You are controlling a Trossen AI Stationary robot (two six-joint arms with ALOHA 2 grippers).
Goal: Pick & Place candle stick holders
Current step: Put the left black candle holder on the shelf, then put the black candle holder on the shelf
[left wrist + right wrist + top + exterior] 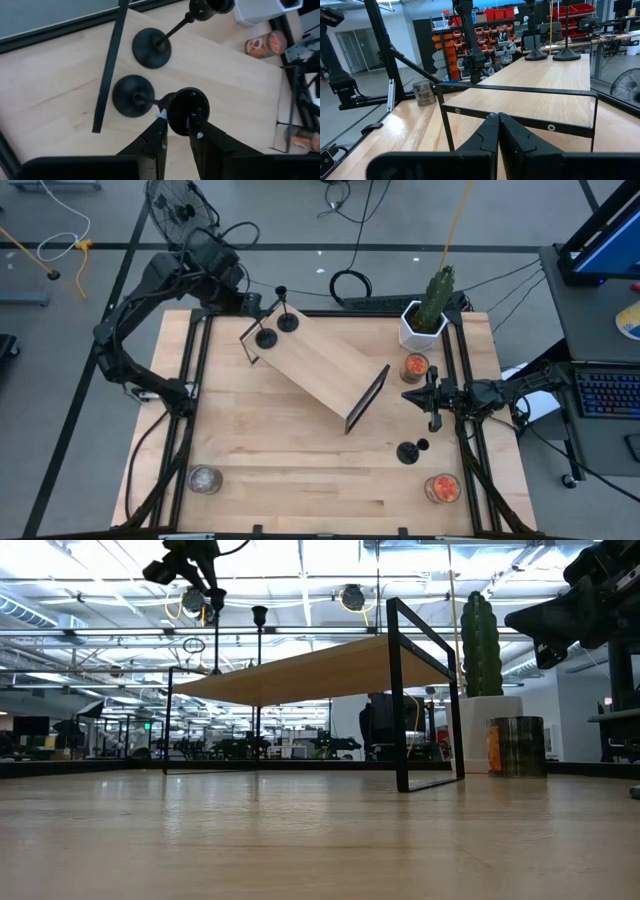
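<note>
Two black candle stick holders stand by their disc bases on the far-left end of a wooden shelf (318, 365): one (288, 322) farther back, one (266, 337) nearer, and both show in the left wrist view (151, 47) (133, 96). My left gripper (178, 125) is above the nearer one, closed partway on its top. A third holder (408, 451) stands on the table at the right. My right gripper (418, 396) is shut and empty, hovering beside the shelf's right end. My left gripper pinches the nearer holder at its small top cup (187, 107) between its two fingers (159, 127). The fingers come from above, pointing down. The holder stands upright, its stem (215, 645) reaching down to the shelf top and its disc base (131, 97) on the board.
The shelf lies diagonally across the table on black metal end frames (367, 398). A cactus in a white pot (428, 312) and an orange-filled jar (415, 367) stand at the far right. Another orange jar (442, 487) is at the near right, and a grey jar (205, 479) at the near left.
</note>
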